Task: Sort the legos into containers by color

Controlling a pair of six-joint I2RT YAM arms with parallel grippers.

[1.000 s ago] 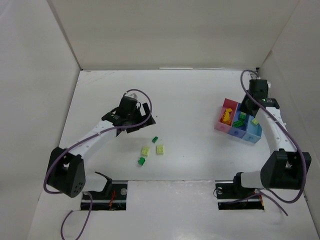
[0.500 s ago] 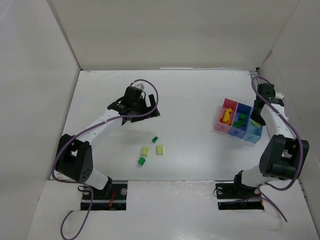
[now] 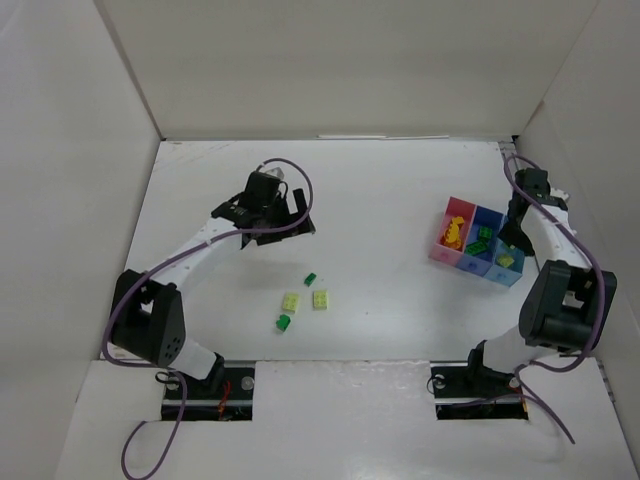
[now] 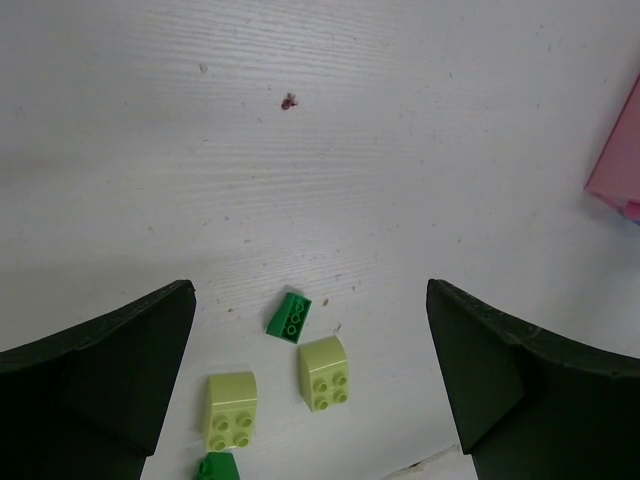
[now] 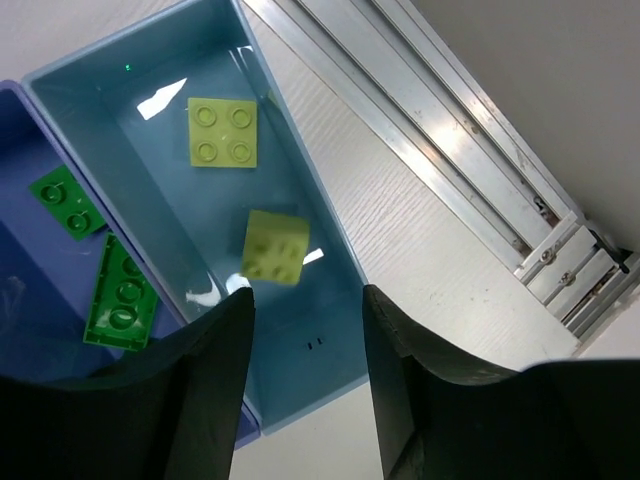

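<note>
Four legos lie on the table: a dark green brick, two pale yellow-green bricks and a second dark green brick. My left gripper is open and empty above the table behind them; its wrist view shows the dark green brick and a pale brick between its fingers. The containers stand at the right: pink, dark blue, light blue. My right gripper is open over the light blue bin, where one pale brick lies flat and another is tilted.
The pink bin holds orange-yellow pieces. The dark blue bin holds green bricks. An aluminium rail runs along the right wall just beyond the bins. White walls enclose the table on three sides.
My right gripper swung right and towards my base over the bins and let go a pale brick, which now sits in the light blue bin. My left gripper shifted slightly back.
</note>
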